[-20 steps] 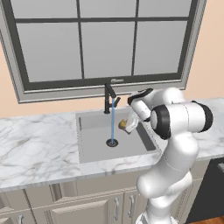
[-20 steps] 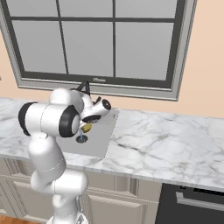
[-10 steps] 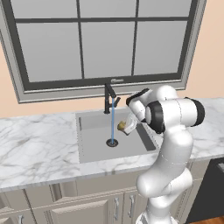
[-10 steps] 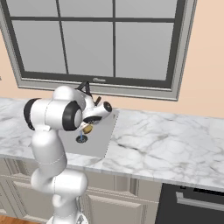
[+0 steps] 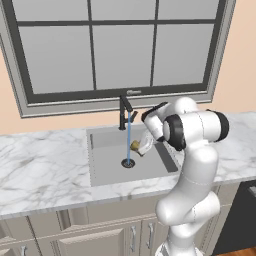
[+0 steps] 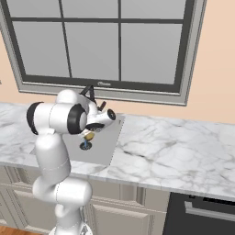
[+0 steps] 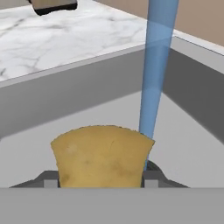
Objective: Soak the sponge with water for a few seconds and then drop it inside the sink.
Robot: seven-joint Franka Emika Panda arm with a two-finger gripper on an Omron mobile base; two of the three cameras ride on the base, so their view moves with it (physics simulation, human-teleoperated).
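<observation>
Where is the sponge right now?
The sponge sits in the claw above the sink, just right of the water in the left base view.

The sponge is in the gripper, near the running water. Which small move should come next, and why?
Probably a small shift sideways, to bring the sponge under the water. In the hand view the stream falls just past the sponge's edge, not onto its middle. The gripper holds it over the sink, beside the stream in the left base view, so releasing seems premature.

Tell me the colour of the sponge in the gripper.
Mottled golden yellow; the sponge shows best in the hand view, beside the light-blue water.
</observation>
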